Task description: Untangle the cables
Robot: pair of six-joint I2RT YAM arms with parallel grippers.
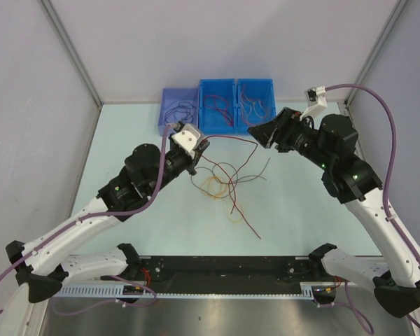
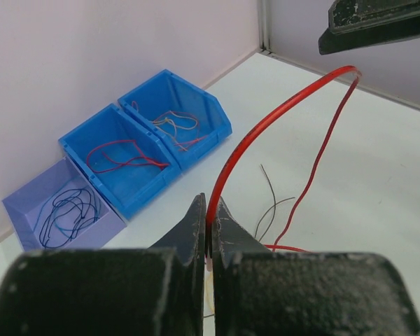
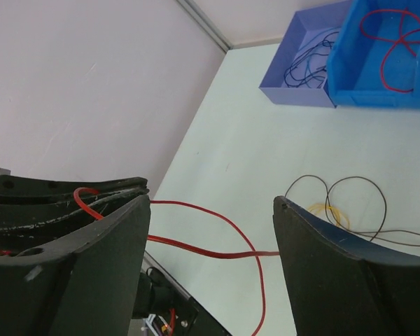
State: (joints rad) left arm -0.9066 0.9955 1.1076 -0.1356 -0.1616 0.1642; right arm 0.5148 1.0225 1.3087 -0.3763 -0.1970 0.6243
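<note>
The left gripper has its fingers pressed together on a red cable, pinching it close to one end. In the left wrist view the strand rises from that pinch at the bottom centre and arcs to the upper right, where it bends over and drops back towards the table. Held up like this, it seems meant to be lifted out of the heap rather than dragged through it. The right gripper stands with its jaws spread wide. In its own view the red cable runs across the gap between them, in the lower middle of the frame, without either finger bearing on it — so this arm is holding nothing, and looks placed either to take a new hold further along or to let the strand go. The rest of the cables lie in a loose knot of dark, orange-yellow and red loops at the centre of the top view, just below and between the two grippers, with a red tail trailing towards the lower right. Along the top edge sit a purple bin with dark strands and two blue bins with red and pale ones — apparently sorted by colour, which would make the middle bin the likely place for this strand.
</note>
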